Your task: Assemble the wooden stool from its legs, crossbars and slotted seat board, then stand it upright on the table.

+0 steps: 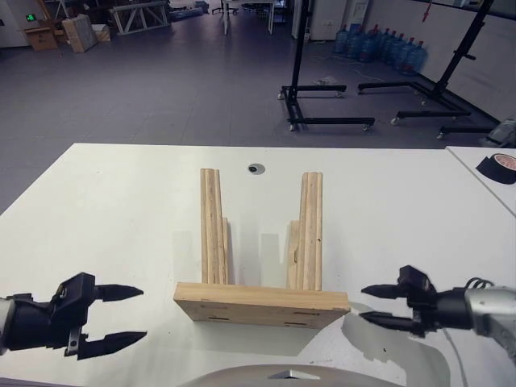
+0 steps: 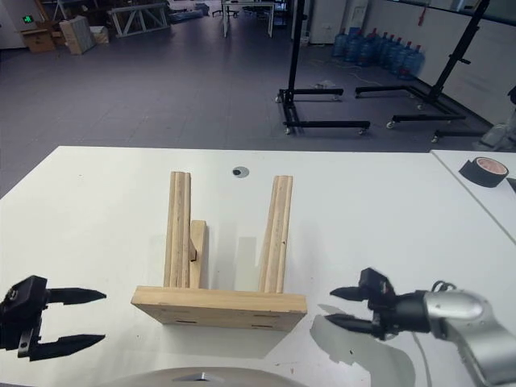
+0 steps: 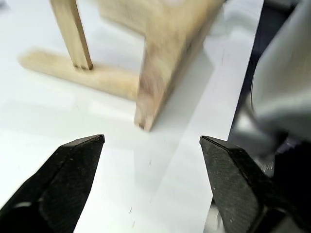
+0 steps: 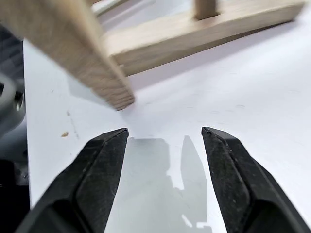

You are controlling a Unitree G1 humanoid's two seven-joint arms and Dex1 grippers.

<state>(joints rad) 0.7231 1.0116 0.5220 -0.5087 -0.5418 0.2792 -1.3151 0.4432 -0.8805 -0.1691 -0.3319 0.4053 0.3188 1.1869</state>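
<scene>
The wooden stool (image 1: 262,258) lies on its side on the white table (image 1: 121,210). Its seat board (image 1: 261,305) stands on edge near the front, and the legs (image 1: 211,227) point away along the tabletop. My left gripper (image 1: 127,316) is open, a short way left of the seat board's left end. My right gripper (image 1: 372,304) is open just right of the board's right end (image 4: 104,82), empty. In the left wrist view the board's corner (image 3: 146,114) sits ahead of the open fingers (image 3: 73,165).
A small round hole (image 1: 256,168) marks the table beyond the stool. A roll of black tape (image 1: 498,167) rests on a second table at the far right. Black wheeled stands (image 1: 330,97) and water bottles (image 1: 379,44) stand on the floor behind.
</scene>
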